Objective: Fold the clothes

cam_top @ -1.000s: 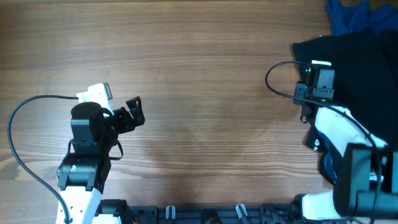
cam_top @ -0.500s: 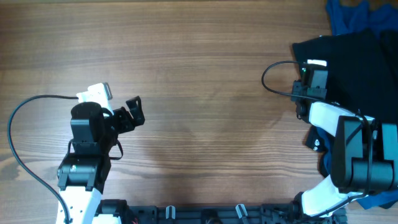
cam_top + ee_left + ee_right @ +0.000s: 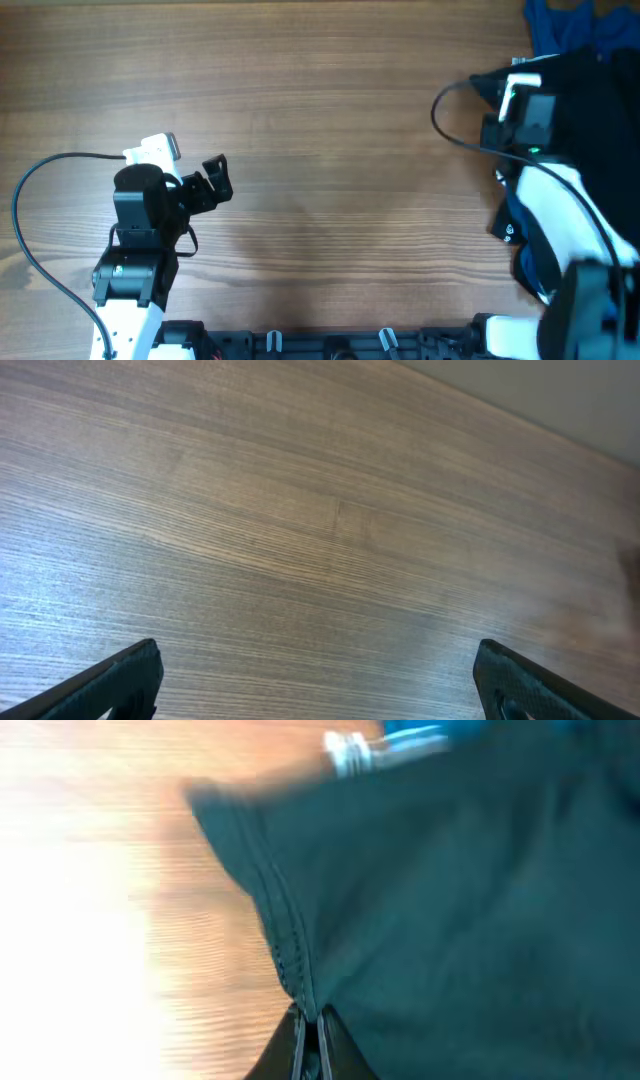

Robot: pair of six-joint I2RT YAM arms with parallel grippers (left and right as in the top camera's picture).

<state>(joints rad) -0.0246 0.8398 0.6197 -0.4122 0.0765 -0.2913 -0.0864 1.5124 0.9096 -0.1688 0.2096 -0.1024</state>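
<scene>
The clothes, a black garment (image 3: 600, 95), lie at the table's far right edge, partly under my right arm. In the right wrist view the garment (image 3: 450, 890) fills most of the frame, its stitched hem running down into my right gripper (image 3: 310, 1025), which is shut on that hem. From overhead the right gripper (image 3: 515, 82) sits at the garment's left edge, its fingertips hidden under the wrist. My left gripper (image 3: 220, 178) rests at the left of the table, far from the garment. It is open (image 3: 320, 690), with only bare wood between its fingers.
A bright blue cloth (image 3: 565, 25) lies at the far right corner, just beyond the black garment, and shows as a blue strip (image 3: 415, 738) in the right wrist view. A black cable (image 3: 445, 115) loops left of the right wrist. The wooden table (image 3: 340, 150) stretches between the arms.
The right gripper has closed onto the garment's hem and shifted slightly away, the garment's edge moving with it. The left arm has not moved.
</scene>
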